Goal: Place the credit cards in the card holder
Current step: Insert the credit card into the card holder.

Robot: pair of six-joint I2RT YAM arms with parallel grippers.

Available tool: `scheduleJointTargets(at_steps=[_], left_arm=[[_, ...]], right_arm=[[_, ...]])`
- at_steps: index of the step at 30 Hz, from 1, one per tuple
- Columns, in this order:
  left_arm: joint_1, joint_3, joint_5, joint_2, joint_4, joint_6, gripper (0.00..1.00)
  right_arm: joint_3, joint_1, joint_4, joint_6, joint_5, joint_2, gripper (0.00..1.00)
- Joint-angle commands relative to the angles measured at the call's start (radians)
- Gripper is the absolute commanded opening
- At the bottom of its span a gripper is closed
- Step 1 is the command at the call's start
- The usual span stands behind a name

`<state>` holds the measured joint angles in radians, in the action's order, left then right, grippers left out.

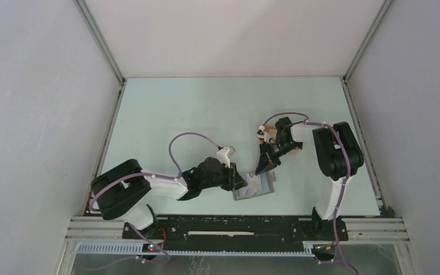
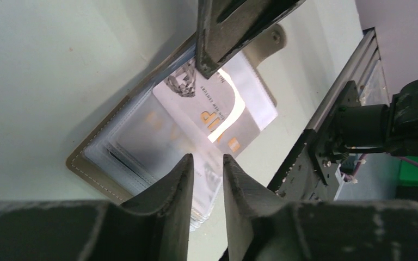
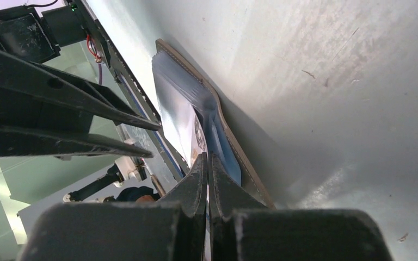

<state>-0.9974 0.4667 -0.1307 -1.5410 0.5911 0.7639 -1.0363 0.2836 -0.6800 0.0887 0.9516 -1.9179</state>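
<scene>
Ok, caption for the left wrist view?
Left pincer open over the unfolded card holder, right pincer tip at a grey striped card among its sleeves.

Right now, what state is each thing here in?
Grey folding card holder: open, lying flat.
Grey plastic card with orange lettering: lying at the holder's clear sleeves, how far in unclear.
Left gripper: slightly open, over the holder's edge.
Right gripper: shut, tips at the card.
</scene>
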Motion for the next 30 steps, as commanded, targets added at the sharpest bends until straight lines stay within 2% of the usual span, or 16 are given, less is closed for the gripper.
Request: scheduleJointTargets(at_steps=[1, 5, 11, 24, 30], left_arm=[[-0.001, -0.025, 0.061, 0.101, -0.041, 0.008, 0.33], [-0.001, -0.027, 0.123, 0.145, -0.164, 0.000, 0.34], [-0.001, -0.026, 0.128, 0.156, -0.257, 0.012, 0.27], [-0.006, -0.002, 0.067, 0.076, -0.207, 0.029, 0.26], [-0.010, 0.008, 0.039, 0.035, -0.174, 0.044, 0.25]], right_arm=[[-0.029, 0.026, 0.010, 0.005, -0.042, -0.027, 0.03], [-0.035, 0.035, 0.002, 0.017, -0.052, -0.024, 0.04], [-0.035, 0.052, -0.002, 0.031, -0.076, -0.003, 0.04], [-0.036, 0.098, 0.027, 0.017, -0.098, 0.027, 0.06], [-0.045, 0.104, 0.021, 0.014, -0.097, 0.015, 0.11]])
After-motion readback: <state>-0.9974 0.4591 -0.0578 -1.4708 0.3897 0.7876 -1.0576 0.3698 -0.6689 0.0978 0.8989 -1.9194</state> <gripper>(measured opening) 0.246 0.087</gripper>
